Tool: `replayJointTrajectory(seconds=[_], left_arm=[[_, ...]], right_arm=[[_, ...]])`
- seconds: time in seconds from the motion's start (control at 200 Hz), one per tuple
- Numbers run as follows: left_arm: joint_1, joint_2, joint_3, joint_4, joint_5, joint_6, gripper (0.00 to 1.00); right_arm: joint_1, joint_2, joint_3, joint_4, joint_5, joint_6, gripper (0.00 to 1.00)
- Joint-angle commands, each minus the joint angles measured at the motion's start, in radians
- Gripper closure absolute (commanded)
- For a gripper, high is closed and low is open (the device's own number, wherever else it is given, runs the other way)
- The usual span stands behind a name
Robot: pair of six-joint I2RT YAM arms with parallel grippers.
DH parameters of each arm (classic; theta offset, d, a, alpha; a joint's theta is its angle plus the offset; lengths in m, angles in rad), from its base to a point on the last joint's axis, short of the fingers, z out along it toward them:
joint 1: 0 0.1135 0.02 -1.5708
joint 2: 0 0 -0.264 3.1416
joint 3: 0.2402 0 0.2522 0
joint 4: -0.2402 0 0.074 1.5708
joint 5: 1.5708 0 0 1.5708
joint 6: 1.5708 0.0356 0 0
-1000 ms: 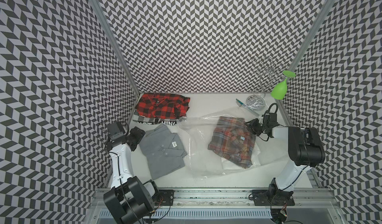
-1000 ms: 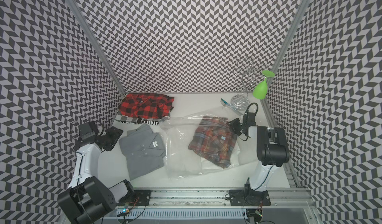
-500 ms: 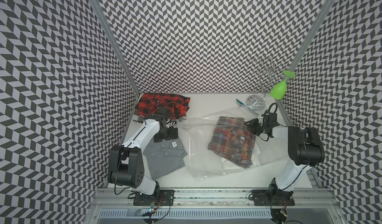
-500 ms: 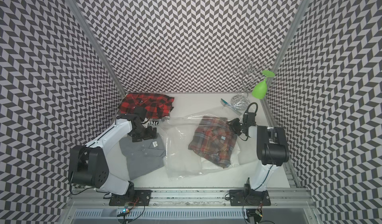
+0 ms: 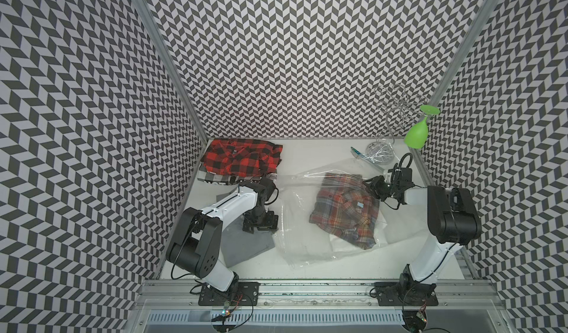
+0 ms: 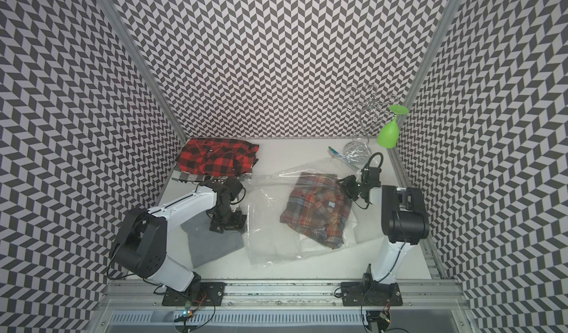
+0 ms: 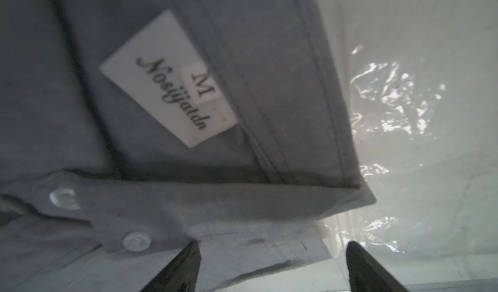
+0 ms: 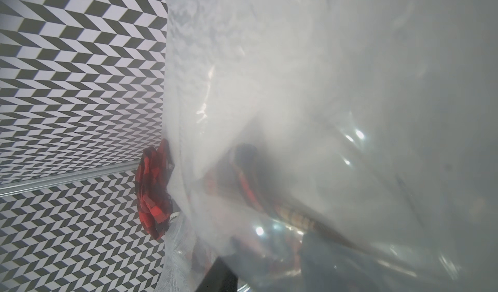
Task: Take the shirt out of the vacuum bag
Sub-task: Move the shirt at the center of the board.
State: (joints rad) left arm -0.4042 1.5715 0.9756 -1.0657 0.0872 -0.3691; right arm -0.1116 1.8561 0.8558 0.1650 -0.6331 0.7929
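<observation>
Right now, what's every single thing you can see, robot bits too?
vacuum bag: one, clear, mid-table
plaid shirt: one, red-blue, inside the vacuum bag
checked shirt: one, red-black, far left corner
grey shirt: one, grey, left of the bag
wire rack: one, silver, far right corner
wine glass: one, green, hanging upside down from rack
small item: one, blue, by rack's base
table: one, white, under everything
left gripper: one, black, open over grey shirt
right gripper: one, black, shut on vacuum bag's edge

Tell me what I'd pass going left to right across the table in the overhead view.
Gray shirt → plaid shirt inside the clear bag → green glass. The red checked shirt is behind the gray one, so I left it out.
</observation>
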Motion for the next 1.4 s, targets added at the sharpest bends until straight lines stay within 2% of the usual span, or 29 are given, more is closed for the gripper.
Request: replayJointTrajectory(seconds=[0.0,0.24,0.436,0.556,0.736,0.806,0.916,1.091,1.261,1.392], left_arm=[[0.022,0.007,-0.004,0.053,-0.026,-0.022,0.17],[0.203,0.037,-0.037,0.202,0.048,-0.009,0.31],[0.352,0.044,-0.031,0.269,0.102,0.015,0.34],[0.425,0.044,-0.046,0.297,0.122,0.018,0.33],[0.611,-0.037,-0.149,0.385,0.254,-0.005,0.35],[0.646,-0.049,-0.169,0.406,0.29,-0.011,0.36],[0.639,-0.073,-0.167,0.437,0.332,-0.048,0.33],[0.52,-0.172,-0.044,0.313,0.248,-0.054,0.18],[0.36,-0.28,-0.001,0.129,0.059,-0.077,0.12],[0.176,-0.296,-0.02,0.03,-0.112,-0.155,0.1]], right_arm=[[-0.002,0.065,-0.025,-0.093,0.064,-0.003,0.6],[-0.016,0.051,-0.04,-0.085,0.058,-0.006,0.6],[-0.019,0.043,-0.058,-0.071,0.058,0.001,0.6],[-0.023,0.045,-0.066,-0.062,0.056,0.004,0.6],[-0.028,0.043,-0.069,-0.053,0.051,0.007,0.6],[-0.03,0.045,-0.069,-0.049,0.051,0.01,0.6],[-0.033,0.051,-0.066,-0.041,0.046,0.012,0.6],[-0.035,0.057,-0.062,-0.034,0.04,0.01,0.59],[-0.036,0.06,-0.07,-0.024,0.033,0.009,0.59],[-0.034,0.067,-0.067,-0.022,0.023,0.005,0.59]])
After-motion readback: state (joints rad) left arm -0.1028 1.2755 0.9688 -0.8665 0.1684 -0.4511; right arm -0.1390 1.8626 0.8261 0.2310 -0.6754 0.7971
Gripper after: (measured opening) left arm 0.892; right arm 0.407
